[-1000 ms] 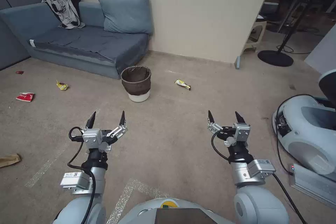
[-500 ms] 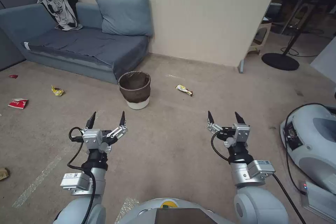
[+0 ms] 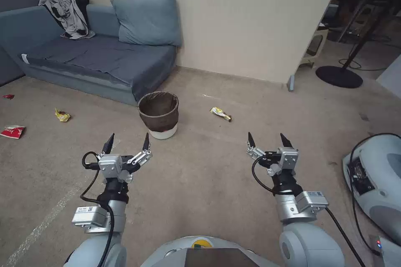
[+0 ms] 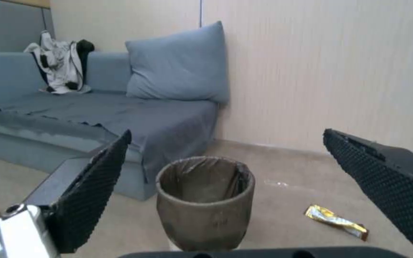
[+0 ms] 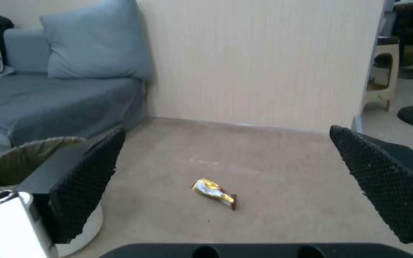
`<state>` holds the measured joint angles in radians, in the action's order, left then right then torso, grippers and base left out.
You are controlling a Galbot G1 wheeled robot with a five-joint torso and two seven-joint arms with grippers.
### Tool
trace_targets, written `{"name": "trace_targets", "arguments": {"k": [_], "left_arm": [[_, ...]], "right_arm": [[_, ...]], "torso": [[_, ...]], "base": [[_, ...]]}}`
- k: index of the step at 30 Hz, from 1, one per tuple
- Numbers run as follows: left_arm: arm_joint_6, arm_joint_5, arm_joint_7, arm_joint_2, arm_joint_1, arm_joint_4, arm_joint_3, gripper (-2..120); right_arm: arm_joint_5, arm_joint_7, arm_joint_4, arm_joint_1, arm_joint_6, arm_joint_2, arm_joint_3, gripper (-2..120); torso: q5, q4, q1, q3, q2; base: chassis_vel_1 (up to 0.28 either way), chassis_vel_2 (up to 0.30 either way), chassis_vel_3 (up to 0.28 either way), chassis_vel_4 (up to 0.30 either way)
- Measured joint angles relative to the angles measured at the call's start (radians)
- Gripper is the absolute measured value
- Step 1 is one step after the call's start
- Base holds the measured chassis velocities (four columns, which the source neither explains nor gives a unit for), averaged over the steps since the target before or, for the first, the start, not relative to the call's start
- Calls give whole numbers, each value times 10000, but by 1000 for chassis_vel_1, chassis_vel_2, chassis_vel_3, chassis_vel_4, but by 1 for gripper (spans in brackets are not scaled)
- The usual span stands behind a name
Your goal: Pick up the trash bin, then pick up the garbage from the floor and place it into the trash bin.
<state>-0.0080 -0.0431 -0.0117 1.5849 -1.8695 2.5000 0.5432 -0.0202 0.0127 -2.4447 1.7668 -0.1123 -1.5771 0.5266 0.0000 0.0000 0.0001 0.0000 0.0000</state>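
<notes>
The trash bin (image 3: 158, 114) is a small round white bin lined with a dark brown bag, standing upright on the carpet by the sofa corner; it also appears in the left wrist view (image 4: 205, 202) and the right wrist view (image 5: 20, 157). Garbage lies around it: a yellow wrapper (image 3: 220, 113) (image 4: 335, 221) (image 5: 214, 193) to its right, another yellow wrapper (image 3: 62, 115), a red-and-white wrapper (image 3: 12, 132) and a red scrap (image 3: 7, 96) to its left. My left gripper (image 3: 127, 142) is open, short of the bin. Farther right, my right gripper (image 3: 268, 139) is open and empty.
A blue sofa (image 3: 96, 56) with a cushion (image 3: 147, 18) and clothes (image 3: 67, 10) stands behind the bin against a beige partition wall (image 3: 250, 21). A white machine with cables (image 3: 376, 175) sits at right. A stand base (image 3: 338, 76) lies far right.
The whole head view has shifted: the bin, sofa and litter sit lower and closer, and things at the left edge slid out. Both arms hold the same pose, open.
</notes>
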Motion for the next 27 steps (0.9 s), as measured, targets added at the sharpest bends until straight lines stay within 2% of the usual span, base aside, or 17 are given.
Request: {"name": "trace_targets", "arguments": {"k": [27], "left_arm": [[-2,-17,2,4,48,0,29,100]], "right_arm": [[7,2,54,-68,7,-24,14,100]], "torso": [[0,-1,0,0,0]], "base": [[-130,129,131,-128]]}}
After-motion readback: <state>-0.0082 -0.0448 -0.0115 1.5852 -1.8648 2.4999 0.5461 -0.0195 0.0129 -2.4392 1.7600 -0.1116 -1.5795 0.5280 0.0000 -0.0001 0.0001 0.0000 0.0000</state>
